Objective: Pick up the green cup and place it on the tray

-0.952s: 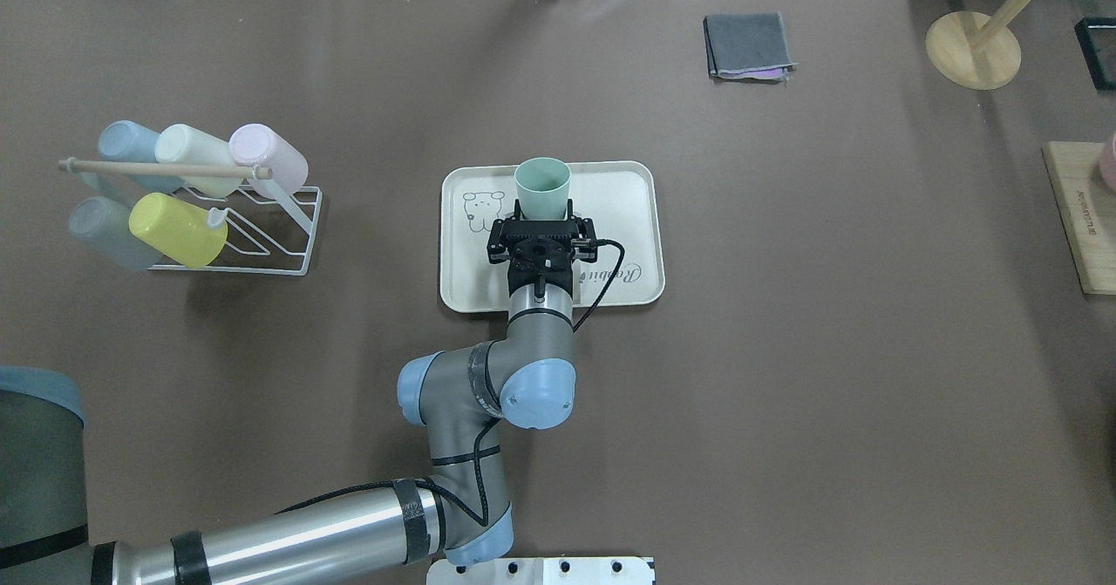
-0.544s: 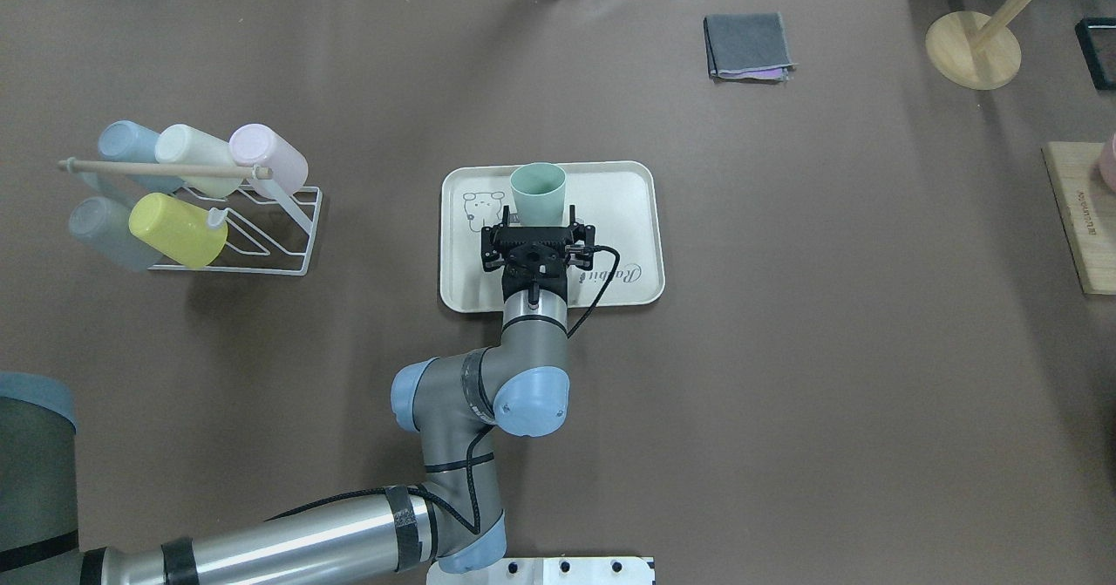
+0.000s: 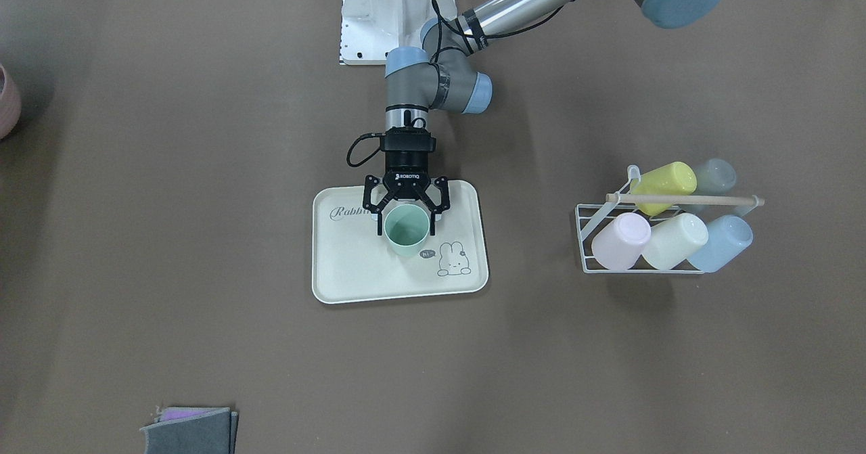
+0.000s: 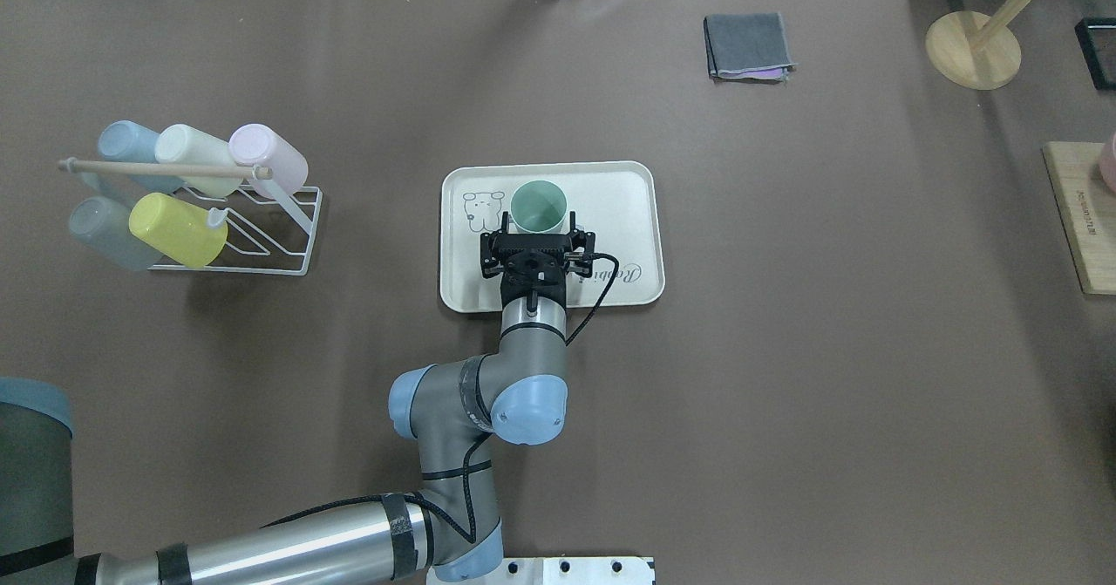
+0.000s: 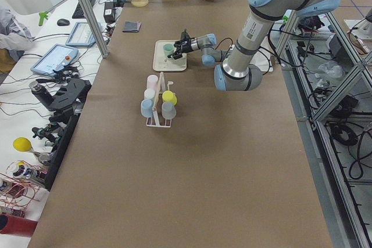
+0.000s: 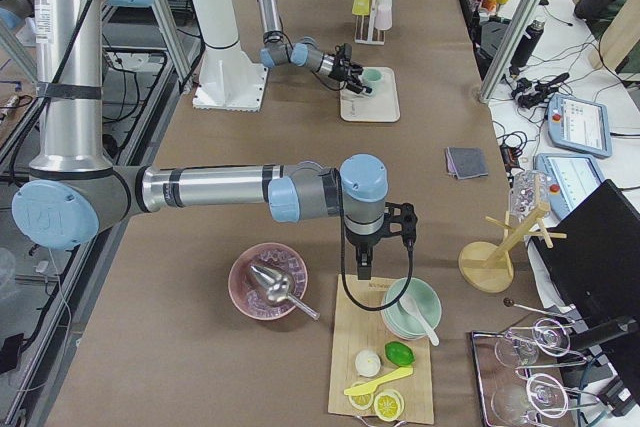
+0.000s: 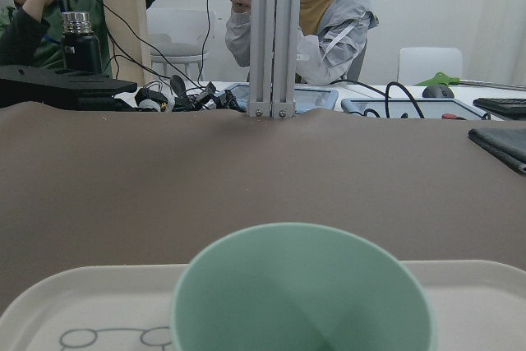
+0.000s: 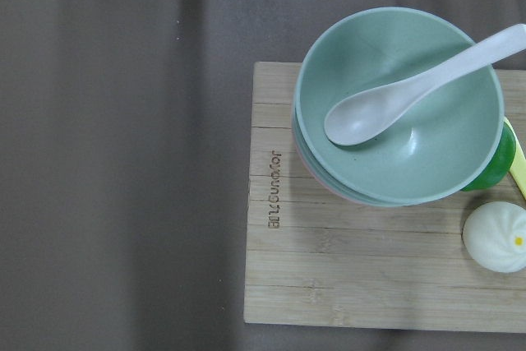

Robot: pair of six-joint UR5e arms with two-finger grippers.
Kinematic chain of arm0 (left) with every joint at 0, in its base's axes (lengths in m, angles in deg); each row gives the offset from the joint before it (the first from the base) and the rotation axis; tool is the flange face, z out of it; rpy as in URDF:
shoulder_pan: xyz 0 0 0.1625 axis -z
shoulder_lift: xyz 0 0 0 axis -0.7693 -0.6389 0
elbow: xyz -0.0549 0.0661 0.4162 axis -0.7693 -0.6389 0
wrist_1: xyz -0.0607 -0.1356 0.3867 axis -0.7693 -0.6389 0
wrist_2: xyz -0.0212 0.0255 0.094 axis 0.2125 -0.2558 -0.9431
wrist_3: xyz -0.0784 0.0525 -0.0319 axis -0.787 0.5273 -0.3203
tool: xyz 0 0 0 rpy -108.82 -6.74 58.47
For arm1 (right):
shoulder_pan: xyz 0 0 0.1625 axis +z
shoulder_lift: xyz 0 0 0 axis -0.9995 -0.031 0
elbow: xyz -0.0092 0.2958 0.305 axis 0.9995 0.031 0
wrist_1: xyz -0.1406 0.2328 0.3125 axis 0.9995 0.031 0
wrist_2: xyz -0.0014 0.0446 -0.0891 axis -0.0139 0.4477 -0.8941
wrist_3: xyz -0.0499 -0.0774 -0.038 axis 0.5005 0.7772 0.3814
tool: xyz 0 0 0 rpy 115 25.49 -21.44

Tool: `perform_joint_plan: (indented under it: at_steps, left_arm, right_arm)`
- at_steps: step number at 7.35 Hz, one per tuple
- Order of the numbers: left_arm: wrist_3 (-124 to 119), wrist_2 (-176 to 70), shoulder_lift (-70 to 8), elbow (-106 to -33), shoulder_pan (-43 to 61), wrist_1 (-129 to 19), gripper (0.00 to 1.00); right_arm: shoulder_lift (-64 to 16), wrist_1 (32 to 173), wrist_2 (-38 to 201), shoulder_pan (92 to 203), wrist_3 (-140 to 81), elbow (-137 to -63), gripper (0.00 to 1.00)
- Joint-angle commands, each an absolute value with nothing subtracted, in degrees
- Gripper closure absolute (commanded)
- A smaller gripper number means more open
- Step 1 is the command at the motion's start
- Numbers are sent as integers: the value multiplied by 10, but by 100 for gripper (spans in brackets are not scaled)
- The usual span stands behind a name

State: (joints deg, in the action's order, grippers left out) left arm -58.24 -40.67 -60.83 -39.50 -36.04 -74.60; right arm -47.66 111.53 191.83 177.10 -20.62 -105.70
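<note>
While the green cup (image 4: 538, 204) stands on the tray (image 4: 615, 210), the left gripper (image 4: 538, 217) flanks it — jaws spread apart.

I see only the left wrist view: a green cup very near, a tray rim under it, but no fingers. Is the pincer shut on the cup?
Observer: No. The left pincer is open; its fingers stand on either side of the green cup.
Operator: Is the cup standing fully on the tray?
Observer: Yes, it is upright inside the tray, beside the rabbit drawing and away from the rim.
Operator: And where is the right arm?
Observer: At the far end of the table. The right pincer hangs above a wooden board that holds a green bowl. It is open.
</note>
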Motion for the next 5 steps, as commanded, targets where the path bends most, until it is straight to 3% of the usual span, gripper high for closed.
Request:
perform_joint_plan:
  at_steps: [1, 5]
  left_arm:
    - [-579, -406, -587, -433, -366, -745, 3]
    - [-553, -402, -558, -523, -385, -702, 3]
  right_arm:
    - [-482, 1116, 1919, 1772, -206, -1064, 0]
    - [-483, 1116, 1914, 1773, -206, -1067, 0]
